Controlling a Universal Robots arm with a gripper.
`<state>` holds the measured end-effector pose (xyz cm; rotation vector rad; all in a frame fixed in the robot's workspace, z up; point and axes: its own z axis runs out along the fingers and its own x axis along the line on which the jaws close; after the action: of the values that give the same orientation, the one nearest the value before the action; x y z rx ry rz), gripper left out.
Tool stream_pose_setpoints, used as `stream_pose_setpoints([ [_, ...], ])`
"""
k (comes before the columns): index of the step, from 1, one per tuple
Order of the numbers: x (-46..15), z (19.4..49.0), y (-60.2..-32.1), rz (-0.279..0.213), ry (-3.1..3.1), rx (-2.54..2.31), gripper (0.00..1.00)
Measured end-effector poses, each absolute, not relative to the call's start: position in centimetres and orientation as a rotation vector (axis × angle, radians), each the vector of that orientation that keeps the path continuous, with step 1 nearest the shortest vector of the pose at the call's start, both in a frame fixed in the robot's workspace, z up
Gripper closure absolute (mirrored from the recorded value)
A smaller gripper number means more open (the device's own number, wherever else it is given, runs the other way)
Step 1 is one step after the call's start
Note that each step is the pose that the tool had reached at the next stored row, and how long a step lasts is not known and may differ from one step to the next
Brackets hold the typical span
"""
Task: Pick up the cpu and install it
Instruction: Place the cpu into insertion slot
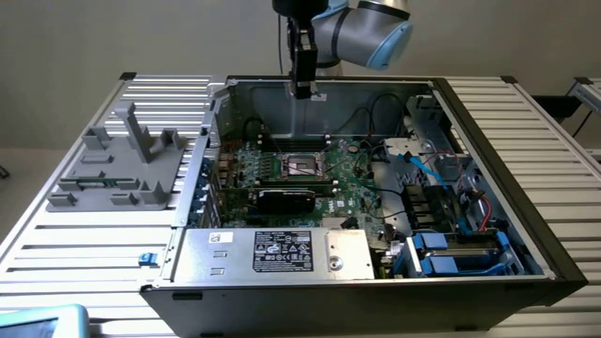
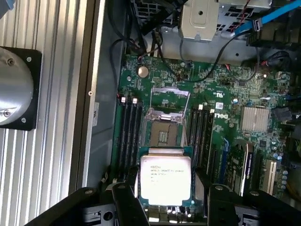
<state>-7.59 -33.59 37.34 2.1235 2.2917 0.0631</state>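
- The biggest risk appears to be a drop. The gripper (image 1: 303,84) hangs high over the open computer case (image 1: 263,102), and its fingers (image 2: 124,202) pinch the cpu (image 2: 165,181) only by two opposite edges. If that light hold slips, the chip would likely fall onto the motherboard (image 2: 225,89).
- The next risk is a bad seat. The socket (image 2: 164,133) lies open directly under the chip, with its metal load frame (image 2: 169,94) hinged up on the exterior view's right side. Lowering the chip rotated or off-centre could bend the contacts, and the frame could catch one edge.
- A smaller risk is a snag. Memory slots (image 2: 129,136) run close along both sides of the socket, and a black graphics card (image 1: 286,198) lies just on its near side. This leaves the spread of the fingers little room.
- The case lies on its side on a slatted metal table (image 1: 84,246), with the power supply (image 1: 272,252) along its near edge.
- A grey plastic fixture (image 1: 122,165) stands on the table just beside the case, at the exterior view's left.
- A plain beige wall (image 1: 112,35) stands behind the table.
- A teal object (image 1: 42,320) sits at the near corner on the exterior view's left; what it is cannot be told.
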Motion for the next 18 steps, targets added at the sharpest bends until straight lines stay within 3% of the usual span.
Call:
stream_pose_setpoints([
  [18,-7.6,35.1,-33.6,0.04,2.226,2.212,0.45],
])
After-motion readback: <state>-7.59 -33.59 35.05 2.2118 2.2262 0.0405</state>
